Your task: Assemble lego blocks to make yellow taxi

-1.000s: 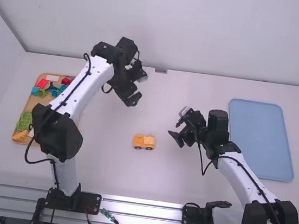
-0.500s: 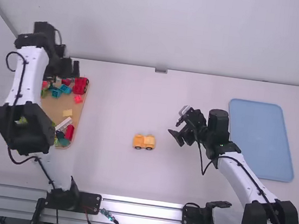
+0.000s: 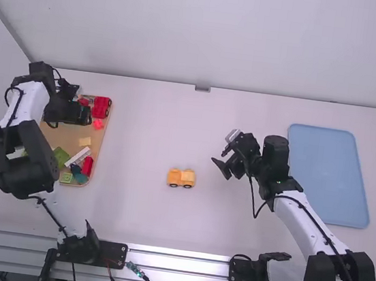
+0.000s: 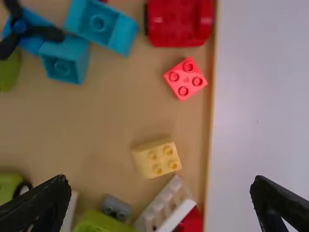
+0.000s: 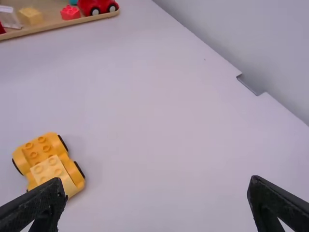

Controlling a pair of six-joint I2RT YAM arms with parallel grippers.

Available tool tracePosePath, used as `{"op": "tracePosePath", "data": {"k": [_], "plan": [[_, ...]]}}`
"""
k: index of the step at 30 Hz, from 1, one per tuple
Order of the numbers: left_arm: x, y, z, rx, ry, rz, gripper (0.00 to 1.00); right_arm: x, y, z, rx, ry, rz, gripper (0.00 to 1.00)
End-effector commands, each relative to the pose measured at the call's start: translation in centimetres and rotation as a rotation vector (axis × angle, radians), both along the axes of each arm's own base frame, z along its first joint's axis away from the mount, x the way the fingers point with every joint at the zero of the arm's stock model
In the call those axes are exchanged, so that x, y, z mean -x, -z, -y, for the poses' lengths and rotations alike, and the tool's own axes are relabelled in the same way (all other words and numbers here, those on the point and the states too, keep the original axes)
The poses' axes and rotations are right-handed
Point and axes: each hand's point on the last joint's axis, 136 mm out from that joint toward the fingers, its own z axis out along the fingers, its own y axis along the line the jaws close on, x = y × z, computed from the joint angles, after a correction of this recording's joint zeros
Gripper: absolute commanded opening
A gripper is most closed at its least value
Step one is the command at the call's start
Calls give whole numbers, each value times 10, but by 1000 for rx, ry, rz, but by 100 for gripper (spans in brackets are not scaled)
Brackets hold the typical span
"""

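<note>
A: "Where is the yellow car [image 3: 181, 178] found?"

B: "Just below the middle of the high view, set down on the counter [image 3: 138, 210]. By the right wrist view, 1 pale block [image 5: 52, 171] is seated on 1 end of it, and studs are left bare at the other."

A: "And the left gripper [image 3: 87, 116]?"

B: "It is held over the wooden tray [image 3: 70, 141], at the left of the frame, with its jaws spread wide. By the left wrist view, a loose pale yellow block [image 4: 157, 158] is laid on that tray, between a red block [image 4: 186, 78] with 4 studs and a white piece [image 4: 166, 203]."

A: "The right gripper [image 3: 221, 166]?"

B: "Its jaws are spread too, right of the car and well apart from it. The blue tray [image 3: 328, 175] is placed at the right of the frame."
</note>
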Motion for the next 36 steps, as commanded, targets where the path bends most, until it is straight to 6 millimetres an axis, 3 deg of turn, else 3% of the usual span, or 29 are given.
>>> {"op": "tracePosePath", "data": {"k": [1, 5, 14, 23, 32, 36], "plan": [[9, 12, 4, -40, 189, -28, 99, 0, -5, -2, -7, -7, 15, 99], [14, 19, 1, -103, 343, -46, 99, -1, -8, -2, -11, -6, 30, 99], [3, 18, 8, -182, 724, 38, 99, -7, -17, -1, -14, -2, 52, 99], [24, 33, 13, -215, 1019, -15, 99, -9, -11, 11, -6, 34, 20, 99], [23, 49, 4, -255, 1022, 12, 96, -9, -11, 10, 13, 15, 46, 99], [20, 50, 12, -229, 1053, 70, 95, -9, -11, 11, 11, 19, 45, 99]]}}
